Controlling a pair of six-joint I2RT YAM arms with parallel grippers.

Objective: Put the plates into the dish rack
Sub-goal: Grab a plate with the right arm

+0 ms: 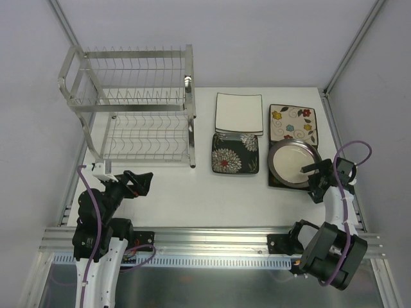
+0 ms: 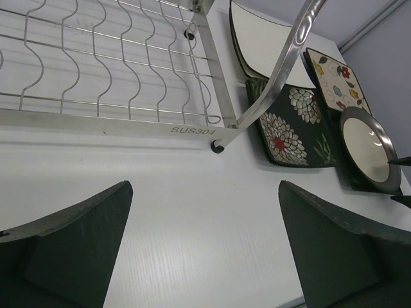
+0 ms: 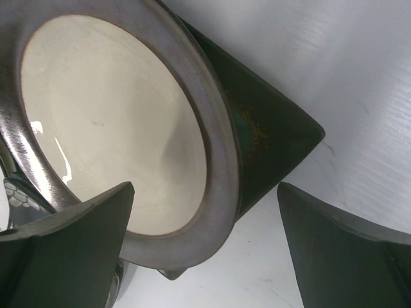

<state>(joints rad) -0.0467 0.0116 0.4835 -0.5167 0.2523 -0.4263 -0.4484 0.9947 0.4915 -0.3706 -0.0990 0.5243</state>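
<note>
R gripper fills the wrist view: jaws wide open, holding nothing. One finger is over the round cream plate and the other over bare table, so the plate's dark rim sits btwn them. That plate lies on top of the teal-centred dark square plate, whose corner pokes out beside it.

From above, this pair sits at the table's right side w/ the floral cream plate just behind. The black chrysanthemum plate and white square plate lie toward the middle. The dish rack stands far left, well apart from all five, none loaded yet. L gripper hovers near the rack's front, jaws also wide open, nothing in them.

Risks, as I judge:
- Closing on the rim could pinch the square plate's edge too, or drag both.
- The rim looks shallow and glossy, so a thin bite may let the plate swing or slip mid-carry.
- Long haul to the rack prob. needs a handover, another drop chance.
- The prongs could snag a tilted plate.
</note>
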